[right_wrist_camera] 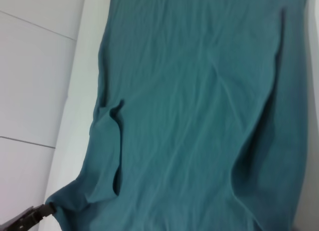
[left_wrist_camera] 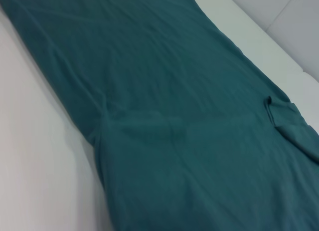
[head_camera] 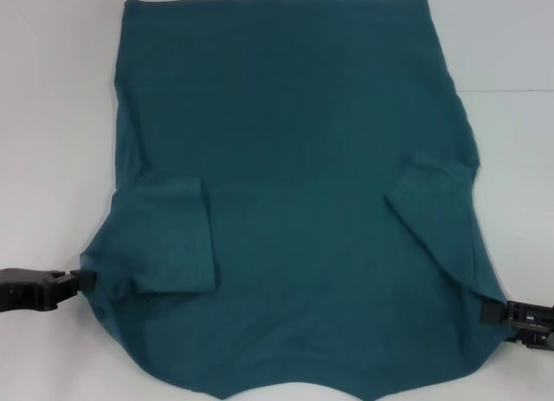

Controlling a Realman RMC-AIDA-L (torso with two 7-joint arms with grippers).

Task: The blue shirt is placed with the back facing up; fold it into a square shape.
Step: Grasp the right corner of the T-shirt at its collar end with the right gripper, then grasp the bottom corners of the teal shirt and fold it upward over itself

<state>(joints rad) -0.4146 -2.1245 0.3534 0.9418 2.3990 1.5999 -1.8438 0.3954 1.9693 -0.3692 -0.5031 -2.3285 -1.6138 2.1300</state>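
Observation:
The blue shirt [head_camera: 294, 158] lies spread on the white table with its plain side up, hem at the far end. Both short sleeves are folded inward: one [head_camera: 169, 236] on the left, one [head_camera: 433, 197] on the right. My left gripper [head_camera: 84, 280] is shut on the shirt's left edge near the shoulder, where the cloth is drawn to a point. My right gripper [head_camera: 490, 312] is open at the right edge. The left wrist view holds the shirt and part of the table. In the right wrist view the shirt [right_wrist_camera: 199, 101] runs to the far-off left gripper [right_wrist_camera: 48, 208].
White table surface [head_camera: 52, 115] borders the shirt on the left, and more of it [head_camera: 515, 141] on the right. The near edge of the shirt reaches the bottom of the head view. A pale wall or panel [right_wrist_camera: 35, 81] lies beyond the table edge.

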